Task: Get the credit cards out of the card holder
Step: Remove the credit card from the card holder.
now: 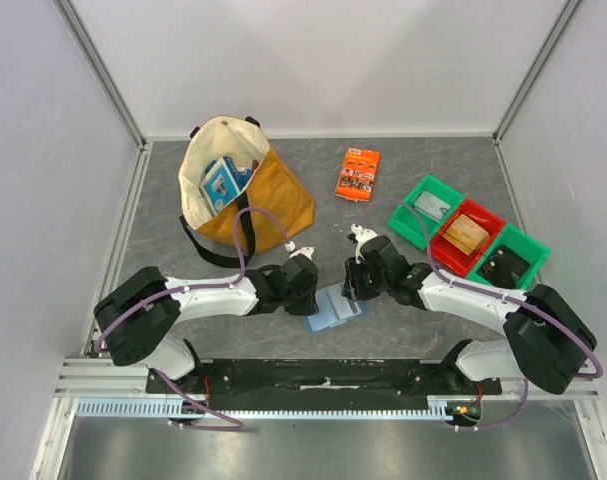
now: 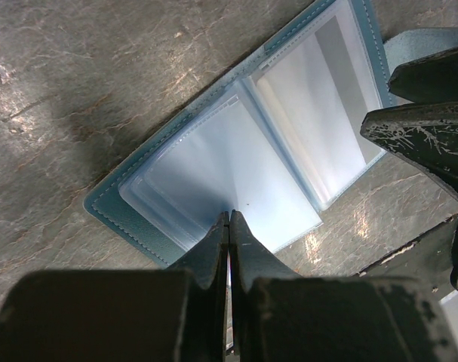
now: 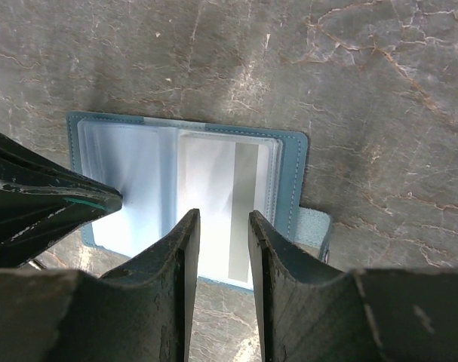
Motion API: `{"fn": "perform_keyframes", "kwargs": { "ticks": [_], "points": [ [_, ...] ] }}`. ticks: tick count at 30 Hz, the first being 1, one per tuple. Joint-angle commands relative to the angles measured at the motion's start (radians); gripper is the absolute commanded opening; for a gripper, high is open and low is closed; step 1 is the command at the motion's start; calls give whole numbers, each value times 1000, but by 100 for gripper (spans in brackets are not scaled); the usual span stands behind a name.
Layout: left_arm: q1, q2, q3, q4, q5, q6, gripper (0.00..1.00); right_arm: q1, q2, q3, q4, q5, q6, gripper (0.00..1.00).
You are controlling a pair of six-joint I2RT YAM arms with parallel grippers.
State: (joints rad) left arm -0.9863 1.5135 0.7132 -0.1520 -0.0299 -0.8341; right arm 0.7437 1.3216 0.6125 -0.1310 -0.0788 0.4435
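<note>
One card holder (image 1: 333,307) lies open and flat on the counter (image 1: 163,220), under both sets of jaws. The left gripper (image 2: 229,219) has its jaws closed, tips touching a clear sleeve (image 2: 213,158). The right gripper (image 3: 223,215) has its jaws parted and empty above a pocket showing a pale sheet with a grey stripe (image 3: 245,204); whether that is a card I cannot tell.

Three bins stand beyond the right jaws. The left green bin (image 1: 430,181) holds a grey flat thing, the red bin (image 1: 480,206) a tan block (image 1: 465,235), and the right green bin (image 1: 529,246) something dark.

Beyond the left jaws, one tote bag (image 1: 278,205) holds one blue-and-white box (image 1: 223,182). One orange packet (image 1: 358,172) lies farthest.
</note>
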Motion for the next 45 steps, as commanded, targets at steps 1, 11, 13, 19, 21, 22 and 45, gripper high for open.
{"fn": "perform_keyframes", "kwargs": {
  "ticks": [1,11,13,19,21,22,45],
  "points": [
    [-9,14,3,-61,-33,-3,3,5,-12,32,2,16,-11,39],
    [-11,17,2,-61,-33,-2,3,6,60,24,5,42,-11,39],
    [-11,17,5,-61,-31,-2,3,6,70,24,8,42,-14,39],
    [-9,20,3,-61,-31,0,2,6,65,26,14,16,-12,33],
    [-11,19,3,-61,-30,0,2,6,67,27,16,7,-12,33],
    [-11,20,3,-61,-30,0,3,6,71,27,18,5,-12,33],
    [-12,11,-3,-61,-36,1,2,6,19,38,-16,50,8,33]
  ]
}}
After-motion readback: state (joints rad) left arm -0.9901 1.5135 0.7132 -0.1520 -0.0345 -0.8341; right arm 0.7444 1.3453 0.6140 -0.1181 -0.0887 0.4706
